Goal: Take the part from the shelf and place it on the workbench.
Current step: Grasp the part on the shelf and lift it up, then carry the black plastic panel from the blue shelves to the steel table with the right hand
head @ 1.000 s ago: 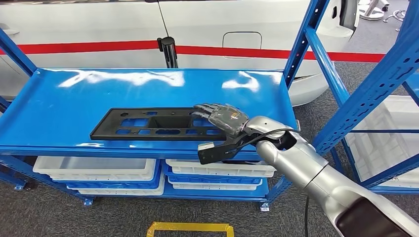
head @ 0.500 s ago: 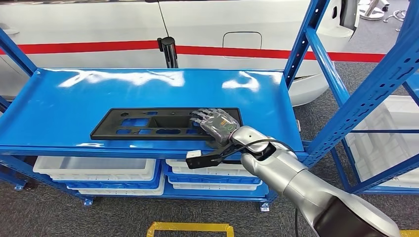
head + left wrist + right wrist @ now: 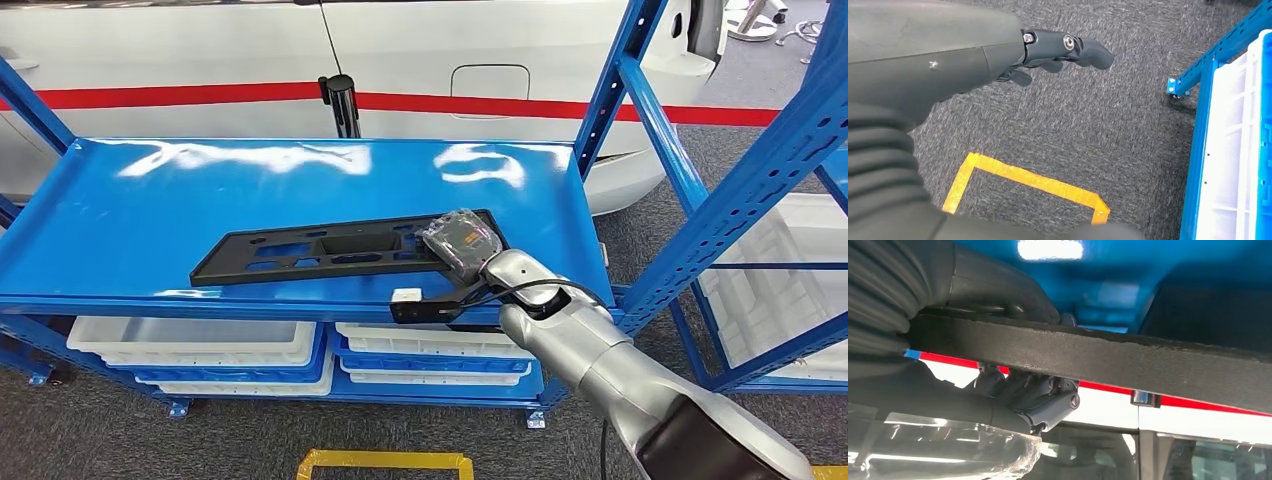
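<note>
Right hand (image 3: pixel 459 240) closed around the right end of the black part (image 3: pixel 330 250), fingers over the top face and thumb under the edge, as seen in the right wrist view, where the black edge of the part (image 3: pixel 1088 352) ran between thumb (image 3: pixel 1048 405) and fingers. Held end lifted a little off the blue shelf (image 3: pixel 130 215); far end of the part, well apart from the hand, seemed to rest on the shelf surface, so lay tilted and slightly turned. Part long and flat, with several cut-out openings, stretched away from the hand toward the left side of the shelf. Silver right arm (image 3: pixel 600 370) reached in from below and right, with a black cable along the wrist. Just under the hand, below the shelf front edge, stacked white trays (image 3: pixel 440 345); more white trays (image 3: pixel 190 345) further from the hand under the same shelf. Beyond the hand, behind the shelf, a white car body behind a red barrier belt. Left hand (image 3: pixel 1068 50) hung over grey carpet, fingers apart and holding nothing, near a yellow tape marking (image 3: pixel 1023 177) on the floor and a white tray in a blue frame (image 3: pixel 1233 150).
</note>
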### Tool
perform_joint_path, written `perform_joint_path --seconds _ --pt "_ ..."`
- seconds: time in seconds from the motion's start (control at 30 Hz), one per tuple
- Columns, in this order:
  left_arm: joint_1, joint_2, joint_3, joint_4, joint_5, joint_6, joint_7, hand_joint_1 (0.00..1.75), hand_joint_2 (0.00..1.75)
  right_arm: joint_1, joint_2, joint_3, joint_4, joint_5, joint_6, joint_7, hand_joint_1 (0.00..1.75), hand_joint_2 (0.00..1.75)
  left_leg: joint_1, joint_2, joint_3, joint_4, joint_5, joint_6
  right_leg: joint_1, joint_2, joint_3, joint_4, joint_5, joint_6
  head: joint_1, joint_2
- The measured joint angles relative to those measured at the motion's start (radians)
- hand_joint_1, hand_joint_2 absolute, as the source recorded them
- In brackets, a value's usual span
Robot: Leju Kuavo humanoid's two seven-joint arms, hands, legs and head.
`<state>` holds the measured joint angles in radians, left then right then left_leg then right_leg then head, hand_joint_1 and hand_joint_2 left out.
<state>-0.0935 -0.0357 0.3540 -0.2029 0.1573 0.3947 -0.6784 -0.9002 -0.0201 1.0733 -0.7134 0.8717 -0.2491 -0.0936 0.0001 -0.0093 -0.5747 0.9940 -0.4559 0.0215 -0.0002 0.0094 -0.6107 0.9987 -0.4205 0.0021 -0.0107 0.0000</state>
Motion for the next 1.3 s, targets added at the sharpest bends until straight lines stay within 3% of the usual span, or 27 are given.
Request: perform_joint_path --seconds 0.27,0.43,0.63,0.77,0.9,0.97,1.07,1.1,1.13,1.17,1.23,1.3 --pt "0.001 -0.002 0.002 0.000 -0.020 -0.068 0.035 0.00 1.75 0.056 -0.065 -0.095 -0.158 -0.001 -0.017 -0.020 1.75 1.75 0.000 0.000 0.000 0.000 0.000 0.000 0.000 0.000 0.000 0.000 0.000 0.000 0.000 0.000" --pt "0.001 -0.002 0.002 0.000 -0.050 -0.072 0.167 0.00 1.75 0.114 -0.123 -0.177 -0.357 -0.041 0.000 -0.066 1.75 1.75 0.000 0.000 -0.001 0.000 -0.001 0.001 0.000 0.000 0.000 0.000 0.000 0.000 0.000 0.000" --pt "0.001 -0.002 0.001 0.000 -0.058 -0.118 0.222 0.00 1.75 0.171 -0.159 -0.251 -0.516 -0.052 0.002 -0.087 1.75 1.75 -0.002 0.000 -0.002 0.002 -0.003 0.004 -0.004 0.000 0.000 -0.001 0.000 0.001 0.000 0.000" --pt "0.003 -0.002 -0.002 0.000 -0.073 -0.127 0.221 0.00 1.75 0.204 -0.166 -0.273 -0.541 -0.048 0.009 -0.096 1.75 1.75 -0.006 0.000 -0.003 0.005 -0.006 0.011 -0.009 0.000 0.000 -0.001 0.001 0.005 0.000 0.000" --pt "0.006 -0.002 -0.004 0.000 -0.074 -0.146 0.213 0.00 1.75 0.235 -0.172 -0.287 -0.544 -0.037 0.009 -0.106 1.75 1.75 -0.007 0.002 0.000 -0.002 0.005 0.027 -0.011 0.000 -0.001 -0.002 0.003 0.018 0.000 0.000" --pt "0.006 -0.002 -0.005 0.000 -0.078 -0.142 0.213 0.00 1.75 0.241 -0.175 -0.295 -0.546 -0.037 0.010 -0.107 1.75 1.75 -0.001 0.005 0.004 -0.015 0.020 0.036 -0.009 0.000 -0.019 0.039 -0.027 0.019 0.001 0.000" --pt "0.006 -0.003 -0.008 0.000 -0.086 -0.140 0.212 0.00 1.75 0.251 -0.178 -0.305 -0.546 -0.036 0.018 -0.109 1.75 1.75 0.002 0.008 0.001 -0.018 0.026 0.041 -0.014 -0.001 -0.094 0.232 -0.122 0.013 0.002 0.000" --pt "0.006 -0.003 -0.008 0.000 -0.088 -0.142 0.212 0.00 1.75 0.257 -0.179 -0.307 -0.546 -0.035 0.020 -0.109 1.75 1.75 0.003 0.008 -0.001 -0.018 0.026 0.040 -0.018 -0.001 -0.110 0.280 -0.138 0.018 0.002 0.000" --pt "0.006 -0.003 -0.008 0.000 -0.090 -0.144 0.213 0.00 1.75 0.262 -0.180 -0.309 -0.546 -0.034 0.022 -0.109 1.75 1.75 0.004 0.007 -0.002 -0.018 0.027 0.039 -0.021 -0.002 -0.108 0.293 -0.139 0.027 0.003 0.000" --pt "0.006 -0.004 -0.008 0.000 -0.092 -0.146 0.214 0.00 1.75 0.266 -0.180 -0.312 -0.545 -0.032 0.024 -0.109 1.75 1.75 0.006 0.007 -0.002 -0.017 0.028 0.037 -0.026 -0.003 -0.085 0.261 -0.124 0.039 0.004 0.000" --pt "0.005 -0.004 -0.009 0.000 -0.099 -0.145 0.216 0.00 1.75 0.267 -0.181 -0.320 -0.545 -0.031 0.030 -0.112 1.75 1.75 0.008 0.007 -0.005 -0.012 0.028 0.028 -0.036 -0.007 0.000 0.116 -0.081 0.061 0.005 0.000" --pt "0.004 -0.003 -0.009 0.000 -0.104 -0.141 0.216 0.00 1.75 0.266 -0.179 -0.327 -0.546 -0.029 0.039 -0.116 1.75 1.75 0.006 0.005 -0.012 -0.003 0.029 0.013 -0.034 -0.005 0.055 0.023 -0.056 0.064 0.006 0.000"
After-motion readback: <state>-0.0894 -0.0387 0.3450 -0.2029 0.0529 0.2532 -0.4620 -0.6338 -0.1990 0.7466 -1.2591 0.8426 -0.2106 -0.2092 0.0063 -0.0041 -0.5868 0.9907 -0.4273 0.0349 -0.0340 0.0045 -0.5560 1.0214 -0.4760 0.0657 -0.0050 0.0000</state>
